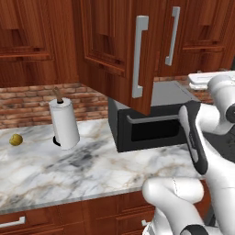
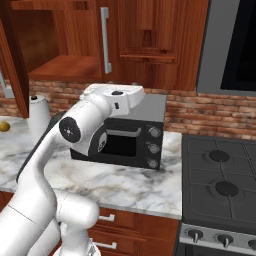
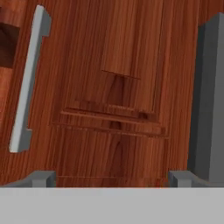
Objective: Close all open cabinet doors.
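One reddish-brown cabinet door [image 1: 114, 41] stands open, swung out over the counter with its long silver bar handle [image 1: 140, 55] facing the room. The right base view shows its edge [image 2: 12, 65] at the far left, beside the open cabinet's bare shelf [image 2: 65, 67]. The neighbouring door [image 2: 147, 40] is closed, with its handle [image 2: 105, 40] on its left side. My gripper [image 3: 111, 179] is open and holds nothing. It faces this closed door [image 3: 118, 78] from a short way off, with the bar handle [image 3: 28, 78] at the left. My white wrist [image 2: 114, 95] hovers above the microwave.
A black microwave [image 1: 151, 124] sits on the marble counter [image 1: 69, 165] under the cabinets. A paper towel roll [image 1: 64, 121] and a small yellow-green fruit [image 1: 16, 139] stand to its left. A stove [image 2: 220, 185] and grey range hood [image 2: 232, 45] lie to the right.
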